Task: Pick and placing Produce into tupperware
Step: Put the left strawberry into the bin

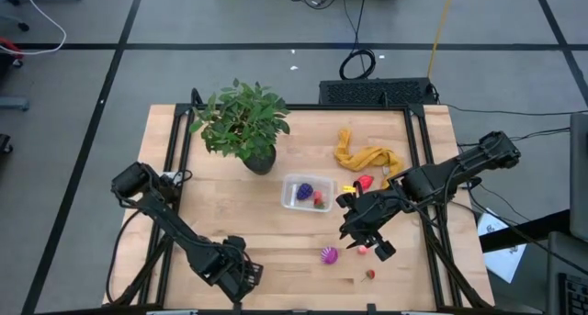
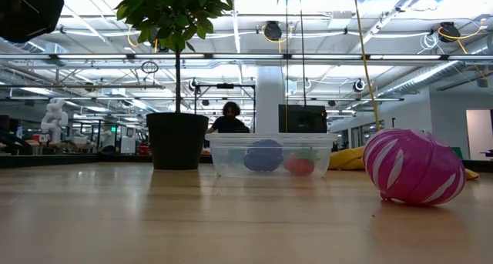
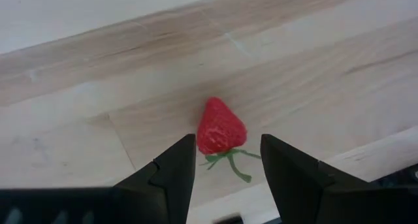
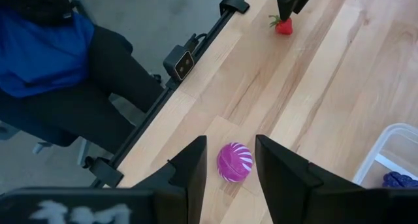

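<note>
From above, I am looking at the right hand (image 1: 360, 230) hanging over the light wooden table (image 1: 230, 214), between the small clear plastic rectangular container (image 1: 308, 194) and the magenta striped toy ball (image 1: 329, 255). The container is already holding a purple bumpy toy fruit (image 1: 304, 191) and a red piece. The left hand (image 1: 241, 276) is waiting by the near edge, right over the red toy strawberry (image 1: 370, 275). A green leafy potted plant (image 1: 243, 122) and a mustard-yellow cloth (image 1: 367, 157) are sitting farther back.

At table height, I am seeing the magenta striped toy ball resting on the wood, well in front of the container; part of the left hand is showing at the top left.

Through the left wrist, the fingers are standing spread, pinching nothing, with the red toy strawberry lying just past their tips.

Through the right wrist, the fingers are likewise spread and empty, with the magenta striped toy ball framed in the gap below them.

I am worrying about that ball: it is round, so an off-centre closing could squirt it sideways toward the table edge. A low carry could also be clipping the container's rim.
</note>
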You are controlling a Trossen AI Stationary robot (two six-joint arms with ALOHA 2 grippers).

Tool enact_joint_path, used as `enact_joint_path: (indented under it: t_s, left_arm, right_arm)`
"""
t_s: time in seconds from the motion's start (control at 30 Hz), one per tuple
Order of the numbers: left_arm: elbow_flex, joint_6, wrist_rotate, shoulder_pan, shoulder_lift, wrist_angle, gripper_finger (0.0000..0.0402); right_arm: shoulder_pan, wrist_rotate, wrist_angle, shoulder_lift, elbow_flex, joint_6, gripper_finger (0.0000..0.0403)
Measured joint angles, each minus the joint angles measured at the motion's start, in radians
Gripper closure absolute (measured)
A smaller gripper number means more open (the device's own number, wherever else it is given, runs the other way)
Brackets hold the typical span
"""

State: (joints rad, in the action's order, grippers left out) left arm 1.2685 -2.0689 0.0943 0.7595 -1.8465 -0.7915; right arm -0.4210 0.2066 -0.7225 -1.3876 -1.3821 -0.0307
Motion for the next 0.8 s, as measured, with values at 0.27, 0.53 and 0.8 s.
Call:
enact_joint_path:
  t_s: [0.27, 0.53, 0.8]
  left_arm:
    - [-0.025, 0.005, 0.001, 0.0, 0.0, 0.043, 0.0225]
    - [-0.025, 0.005, -0.003, -0.004, -0.013, 0.053, 0.0225]
    - [-0.023, 0.053, -0.07, -0.019, -0.093, 0.137, 0.0225]
  right_arm:
    - [0.0, 0.0, 0.0, 0.0, 0.0, 0.0, 0.0284]
    - [0.0, 0.0, 0.0, 0.0, 0.0, 0.0, 0.0284]
    - [0.0, 0.001, 0.021, 0.0, 0.0, -0.008, 0.0284]
